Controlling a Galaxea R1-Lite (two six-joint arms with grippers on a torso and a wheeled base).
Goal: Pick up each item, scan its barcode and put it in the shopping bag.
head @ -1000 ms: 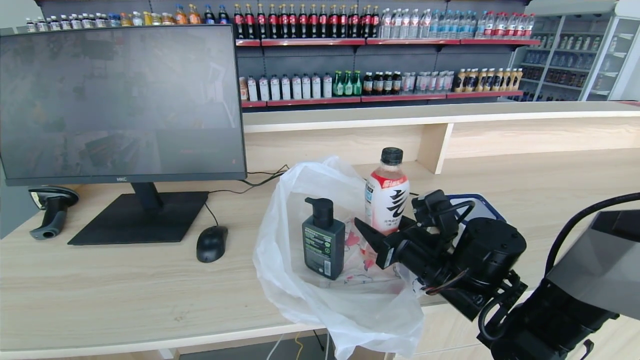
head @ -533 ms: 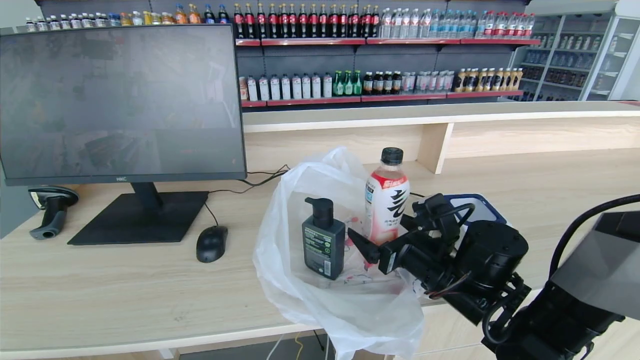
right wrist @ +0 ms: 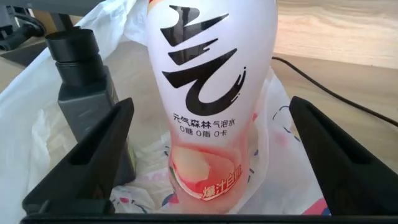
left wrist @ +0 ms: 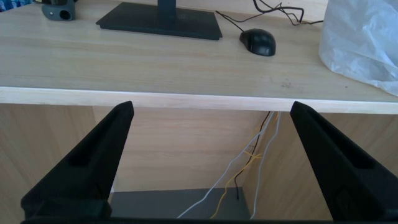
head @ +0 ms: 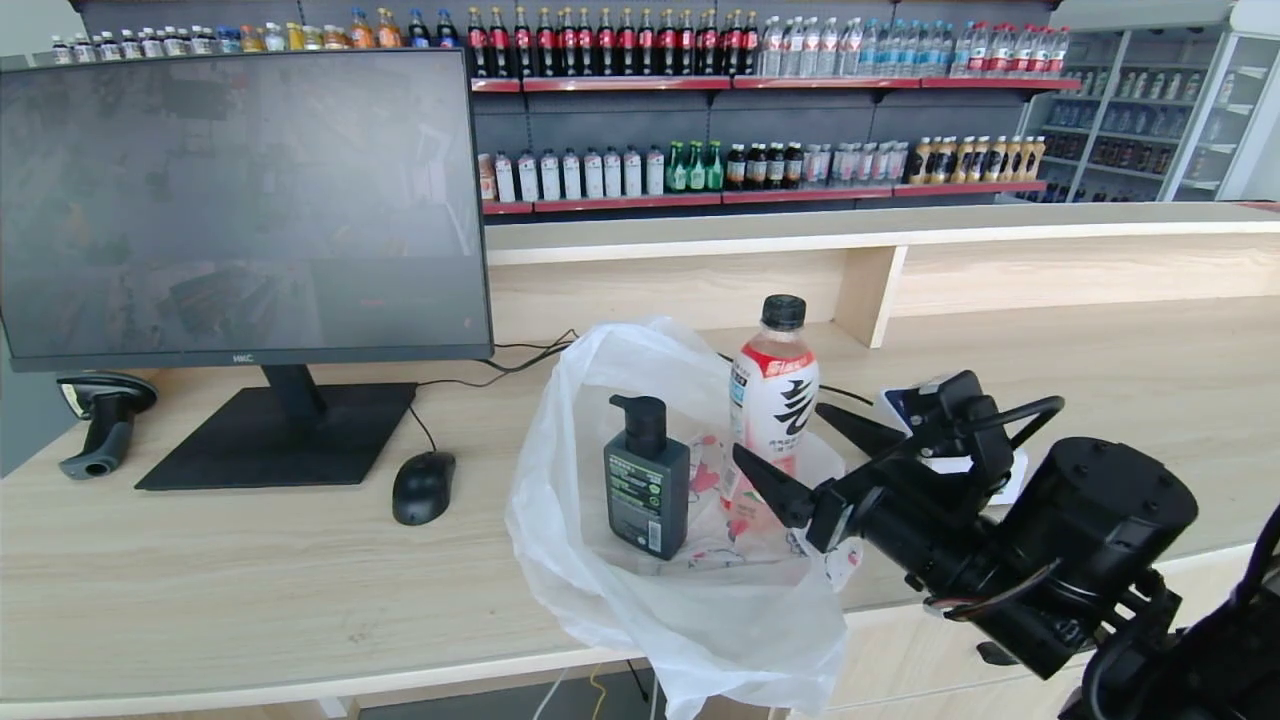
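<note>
On the bench [head: 200,580], the drink [head: 775,390] and dispenser [head: 647,480] are standing in the bag [head: 600,600], apparently both finished, while the right gripper [head: 785,432] is hovering beside the drink, jaws apart, the left gripper [left wrist: 210,107] likewise.

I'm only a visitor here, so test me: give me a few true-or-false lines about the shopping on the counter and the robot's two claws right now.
1. The drink bottle stands upright in the bag. True.
2. The right gripper is clamped on the drink bottle. False: its fingers are open, with a gap on each side of the bottle.
3. The pump bottle lies on its side outside the bag. False: it stands upright in the bag, beside the drink bottle.
4. A mouse sits on the counter, outside the bag. True.
5. The left gripper is open and holds nothing. True.
</note>
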